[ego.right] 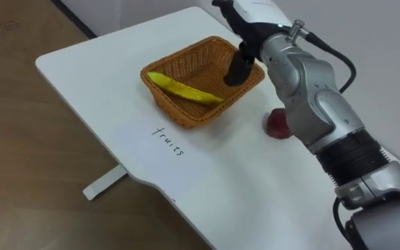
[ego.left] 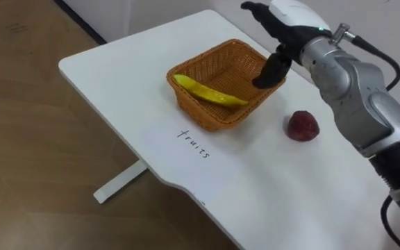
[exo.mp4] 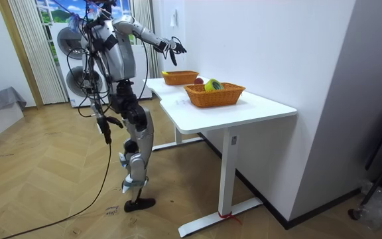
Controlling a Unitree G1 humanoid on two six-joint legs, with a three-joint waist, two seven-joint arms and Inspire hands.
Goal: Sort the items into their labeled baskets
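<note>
A wicker basket (ego.left: 192,104) stands on the white table (ego.left: 117,76) with a yellow banana (ego.left: 210,92) lying inside it; the word "fruits" is handwritten on the table in front of it. My right hand (ego.left: 278,21) hovers over the basket's far right corner, open, its dark thumb hanging toward the rim and nothing in it. To the right of the basket a red fruit (ego.left: 303,126) lies on the table, beside my forearm. In the room view my left hand (exo.mp4: 105,125) hangs low at my side.
In the room view I stand at the table's far end, right arm stretched over the far basket (exo.mp4: 180,78). A second wicker basket (exo.mp4: 214,95) holding a yellow-green roll of tape stands nearer the camera. The table edge and wooden floor lie to my left.
</note>
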